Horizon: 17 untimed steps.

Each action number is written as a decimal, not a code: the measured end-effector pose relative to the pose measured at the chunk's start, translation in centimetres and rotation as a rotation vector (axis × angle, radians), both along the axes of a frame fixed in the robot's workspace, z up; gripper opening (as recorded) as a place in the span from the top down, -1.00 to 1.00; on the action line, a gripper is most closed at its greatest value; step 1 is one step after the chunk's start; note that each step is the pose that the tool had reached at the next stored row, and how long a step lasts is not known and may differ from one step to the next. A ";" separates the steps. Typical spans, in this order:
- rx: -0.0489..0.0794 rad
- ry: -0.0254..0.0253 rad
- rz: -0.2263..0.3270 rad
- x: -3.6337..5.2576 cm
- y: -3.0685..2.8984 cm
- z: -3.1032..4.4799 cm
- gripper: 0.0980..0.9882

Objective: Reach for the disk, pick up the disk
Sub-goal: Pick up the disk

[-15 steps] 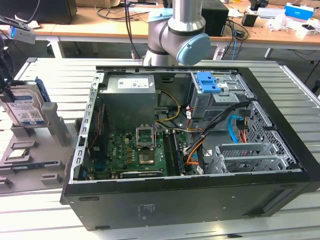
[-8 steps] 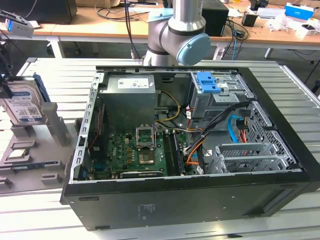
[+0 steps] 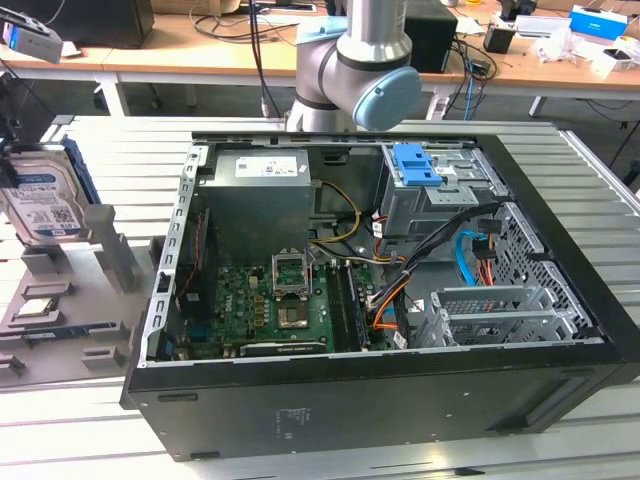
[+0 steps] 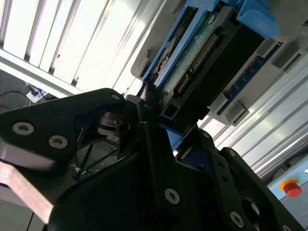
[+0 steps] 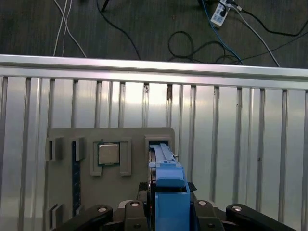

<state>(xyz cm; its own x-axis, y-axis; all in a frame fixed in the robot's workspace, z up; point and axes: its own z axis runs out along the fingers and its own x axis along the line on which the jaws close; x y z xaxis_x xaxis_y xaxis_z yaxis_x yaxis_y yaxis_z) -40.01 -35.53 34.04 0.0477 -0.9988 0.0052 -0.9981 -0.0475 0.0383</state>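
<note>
Second wrist view puts the gripper (image 4: pixel 159 144) closest, black and right up against the disk (image 4: pixel 202 62), whose board side faces it. The gripper is squeezing the disk. In the first wrist view the disk stands on its edge in a slot of the gray tray (image 5: pixel 134 139), with a blue rail on the near edge. A small silver chip (image 5: pixel 109 154) lies in the pocket just beside it. In the exterior view the tray is at nine o'clock from the open computer case (image 3: pixel 350 400). To pick up well, I think the gripper should sit square on the two flat sides, hold firm, and lift straight up so the rails do not catch the slot.
</note>
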 end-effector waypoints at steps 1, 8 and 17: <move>0.000 0.0000 0.000 0.00 0.00 0.12 0.39; 0.000 0.0000 0.000 0.01 0.00 1.77 0.39; 0.000 0.0000 0.000 0.02 0.00 3.57 0.39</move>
